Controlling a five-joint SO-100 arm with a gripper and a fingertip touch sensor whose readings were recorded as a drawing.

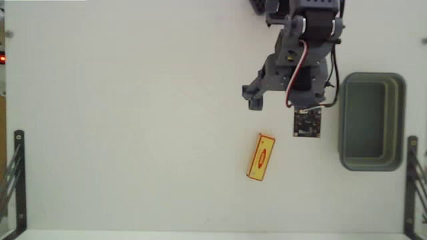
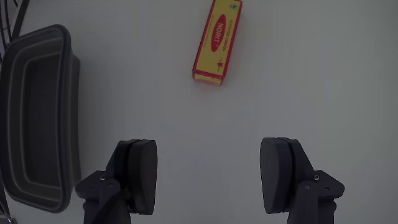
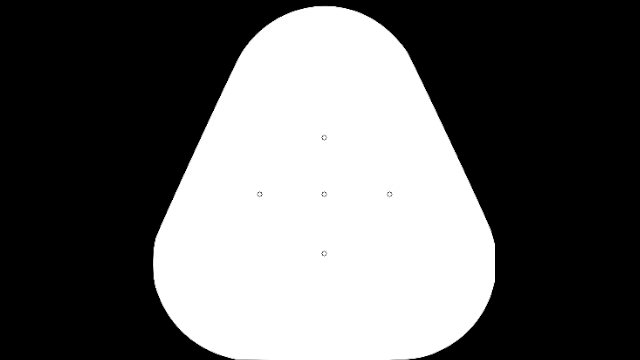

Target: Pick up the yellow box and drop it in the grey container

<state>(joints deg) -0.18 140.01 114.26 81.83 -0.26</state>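
Box heading: on my fixed view the yellow box point(image 1: 261, 157) lies flat on the white table point(image 1: 133, 133), long axis close to vertical, top end tipped slightly right.
Box in wrist view: I see the yellow box point(image 2: 217, 41) at the top of the picture, long axis running up and away from the fingers, far end leaning right and cut by the top edge.
Box position: it sits below and slightly left of the arm point(image 1: 300, 60) in the fixed view, apart from it, and well left of the grey container point(image 1: 371, 121).
Writing: a red oval on the lid carries pale lettering along the long axis; I read it as something like "NOJIT" but cannot be sure. Smaller red print beside it is too fine to read.
Gripper: the gripper point(image 2: 208, 174) has its fingers point(image 2: 140, 171) spread wide with bare table between them, gripping nothing.
Container: the grey container point(image 2: 37, 118) is at the left edge of the wrist view, long axis vertical, showing nothing inside where I can see in.
Open room: bare white table lies all around the box, wide to its left in the fixed view.
Edges: black brackets point(image 1: 17, 180) stand at the lower left and lower right table edges, far from the box.
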